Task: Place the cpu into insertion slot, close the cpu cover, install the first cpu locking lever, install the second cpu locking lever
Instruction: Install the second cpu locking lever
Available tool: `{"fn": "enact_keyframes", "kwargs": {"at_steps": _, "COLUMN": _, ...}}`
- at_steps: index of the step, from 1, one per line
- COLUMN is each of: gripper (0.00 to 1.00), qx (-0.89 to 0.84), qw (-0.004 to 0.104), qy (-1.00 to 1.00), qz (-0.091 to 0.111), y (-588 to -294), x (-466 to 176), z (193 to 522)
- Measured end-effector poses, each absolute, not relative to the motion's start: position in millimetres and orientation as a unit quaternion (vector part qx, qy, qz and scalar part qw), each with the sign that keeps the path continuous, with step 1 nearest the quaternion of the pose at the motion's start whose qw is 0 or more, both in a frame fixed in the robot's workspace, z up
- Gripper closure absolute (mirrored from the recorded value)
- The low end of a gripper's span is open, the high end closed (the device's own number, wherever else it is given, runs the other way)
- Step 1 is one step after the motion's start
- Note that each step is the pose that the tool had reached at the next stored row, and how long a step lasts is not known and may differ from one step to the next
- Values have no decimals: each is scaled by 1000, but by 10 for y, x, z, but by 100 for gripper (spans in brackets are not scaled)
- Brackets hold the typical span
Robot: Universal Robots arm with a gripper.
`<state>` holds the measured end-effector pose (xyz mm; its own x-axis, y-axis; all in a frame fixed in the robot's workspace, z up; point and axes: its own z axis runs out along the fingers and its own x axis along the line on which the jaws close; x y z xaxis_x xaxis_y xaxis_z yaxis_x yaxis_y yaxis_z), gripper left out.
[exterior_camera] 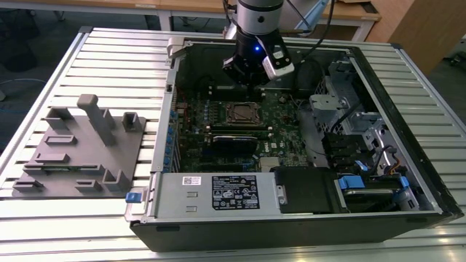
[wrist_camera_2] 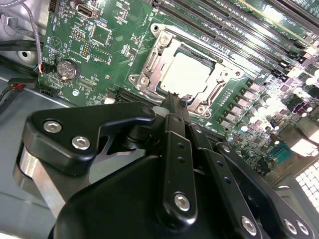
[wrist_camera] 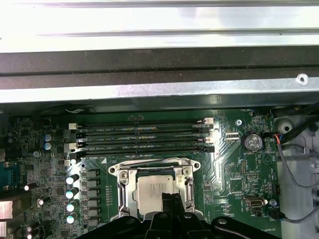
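Currently: cpu [wrist_camera_2: 185, 74] seated in insertion slot [wrist_camera: 123, 172], cpu cover [wrist_camera_2: 219, 89] down around it; gripper [wrist_camera_2: 172, 102], fingers pressed together and empty, poised at socket edge, best kept clear of chip face.

No print can be made out — the white label [exterior_camera: 234, 192] on the power supply box [exterior_camera: 211, 196] carries lettering too small to tell.

Arm [exterior_camera: 260, 16] is silver-grey with a black wrist and a small blue light. The hand [wrist_camera_2: 172, 107] is matte black, silver screws along its links, fingers probably metal-tipped.
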<state>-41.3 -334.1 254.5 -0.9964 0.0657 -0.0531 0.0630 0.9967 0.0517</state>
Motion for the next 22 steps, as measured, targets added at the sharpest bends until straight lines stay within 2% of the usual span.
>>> {"fn": "enact_keyframes", "kwargs": {"at_steps": 7, "gripper": 90, "qx": 32, "qw": 27, "qy": 999, "qz": 24, "y": -3342, "x": -413, "z": 2547}}
{"fn": "enact_keyframes", "kwargs": {"at_steps": 12, "gripper": 90, "qx": 32, "qw": 28, "qy": 999, "qz": 8, "y": -3342, "x": -413, "z": 2545}}
{"fn": "enact_keyframes", "kwargs": {"at_steps": 22, "gripper": 90, "qx": 32, "qw": 28, "qy": 999, "qz": 4, "y": -3341, "x": -414, "z": 2512}}
